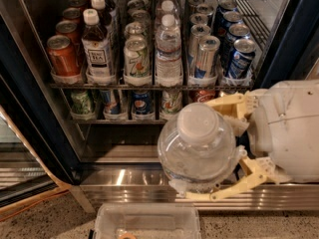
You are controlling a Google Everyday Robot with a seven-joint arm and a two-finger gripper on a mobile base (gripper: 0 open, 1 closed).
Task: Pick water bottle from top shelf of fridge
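My gripper is at the lower right, outside the fridge, its cream fingers shut around a clear ribbed water bottle with a white cap. The bottle is tilted with its cap toward the camera, above the steel base. Another water bottle with a pale label stands at the front of the top shelf, with more behind it in the same lane.
The top shelf also holds a dark tea bottle, an orange can, silver and blue cans. The lower rack holds more cans. A clear plastic bin sits on the floor below. The open door edge is at left.
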